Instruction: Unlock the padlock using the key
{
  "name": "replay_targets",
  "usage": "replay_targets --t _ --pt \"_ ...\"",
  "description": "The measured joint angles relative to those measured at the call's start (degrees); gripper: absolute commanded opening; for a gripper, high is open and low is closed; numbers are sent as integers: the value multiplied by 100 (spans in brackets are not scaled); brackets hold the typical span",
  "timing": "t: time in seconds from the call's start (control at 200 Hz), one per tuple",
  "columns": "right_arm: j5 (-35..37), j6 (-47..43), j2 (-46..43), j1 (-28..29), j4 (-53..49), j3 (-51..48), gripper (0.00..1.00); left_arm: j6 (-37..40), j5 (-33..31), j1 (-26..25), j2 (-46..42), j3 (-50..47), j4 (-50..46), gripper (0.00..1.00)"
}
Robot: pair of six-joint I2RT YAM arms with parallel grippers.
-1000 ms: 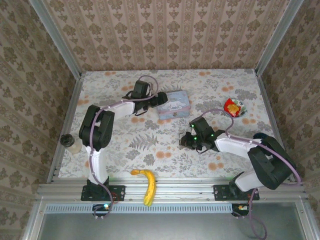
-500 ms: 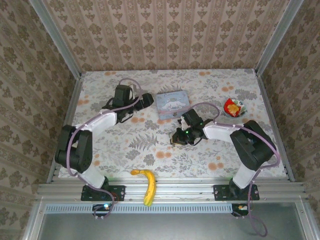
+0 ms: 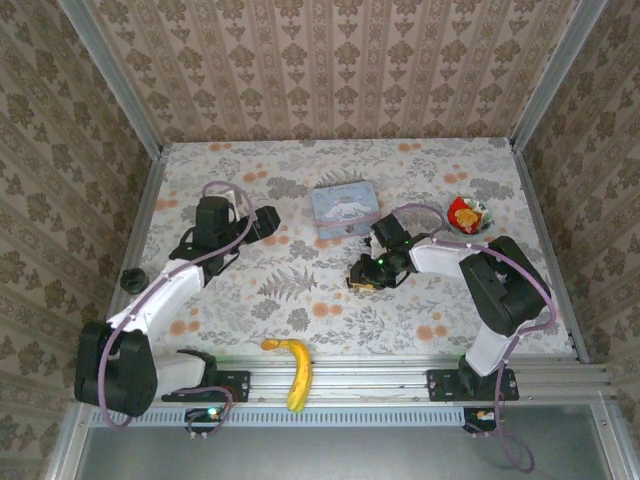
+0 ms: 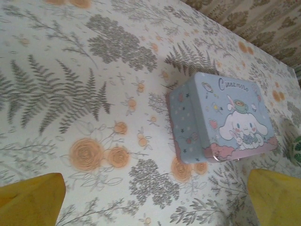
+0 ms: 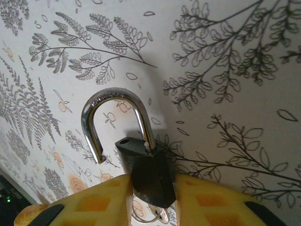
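The padlock lies on the floral tabletop directly at the tips of the right end effector. Its black body sits between the two yellow fingers, with the shackle pointing away from the end effector. The shackle stands open: one leg remains seated in the body and the free leg hangs clear of its hole. A bright metal ring shows at the body's lower end, between the fingers. The fingers flank the body closely on both sides, but whether they press on it cannot be told. In the top view, the pale blue cartoon tin lies near the right end effector, on its far side and apart from it. The bowl of red and yellow contents sits to its right, beyond the wrist. The banana lies well apart on its near side, at the tabletop's near edge. The left end effector is spread wide, with one yellow fingertip in each lower corner of its wrist view and nothing between them. The tin lies ahead of it, slightly to its right, with bare tabletop between the tin and the fingertips.
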Motion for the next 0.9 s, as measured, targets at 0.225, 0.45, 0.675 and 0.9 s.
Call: replay_targets --t 0.225,0.45,0.675,0.9 --pt "343 -44 -271 0 -269 7 55 79 -87 223 -487 -234 -273 100" --pt "885 -50 -1084 -33 -815 -22 67 232 -175 275 -826 -323 -531 100" --pt "1449 -90 -2225 -87 -1416 -31 71 400 -354 339 -1193 -354 -695 100" --pt "2267 -243 -3595 -197 -1917 -140 89 728 -651 339 -1735 -564 -761 100"
